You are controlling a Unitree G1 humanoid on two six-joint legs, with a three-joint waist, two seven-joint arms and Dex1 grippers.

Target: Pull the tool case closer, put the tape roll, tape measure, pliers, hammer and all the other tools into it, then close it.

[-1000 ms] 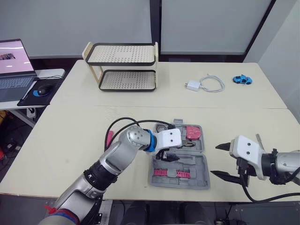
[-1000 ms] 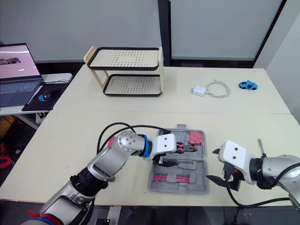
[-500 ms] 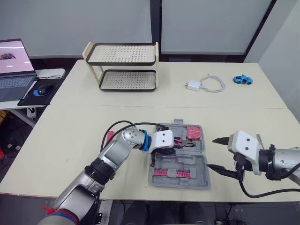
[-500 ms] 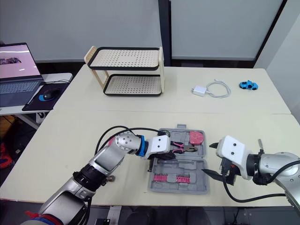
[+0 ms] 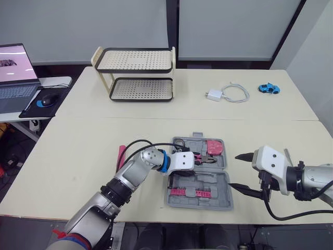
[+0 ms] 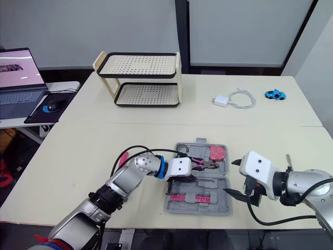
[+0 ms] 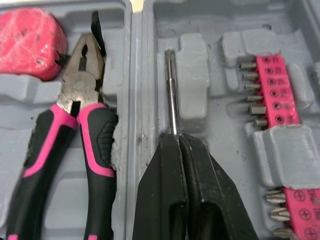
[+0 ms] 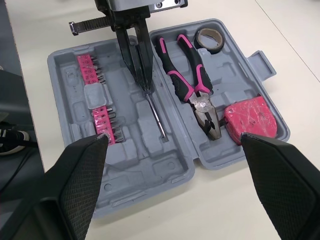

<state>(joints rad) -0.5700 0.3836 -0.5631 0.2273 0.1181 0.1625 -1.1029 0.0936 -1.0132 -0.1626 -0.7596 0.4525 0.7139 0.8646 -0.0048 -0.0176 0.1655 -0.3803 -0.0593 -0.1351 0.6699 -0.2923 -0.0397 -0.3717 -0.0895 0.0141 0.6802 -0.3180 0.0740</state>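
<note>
The tool case (image 8: 165, 170) lay open near the front edge of the table (image 5: 78, 156). In the case's front half, the left gripper (image 7: 177, 137) was pinching the end of a thin screwdriver shaft (image 7: 171, 90), with 2 pink bit strips (image 7: 272, 85) alongside. The case's rear half held the pliers (image 7: 82, 115), the pink tape measure (image 7: 30, 42) and the tape roll (image 8: 210, 40). The right gripper (image 5: 232, 170) hung at the case's right side, fingers spread wide.

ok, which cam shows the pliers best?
Right wrist view: the pliers lie whole in the tool case, handles to nose. Left wrist view cuts off the handle ends; eye views show them partly behind the left tool.
</note>
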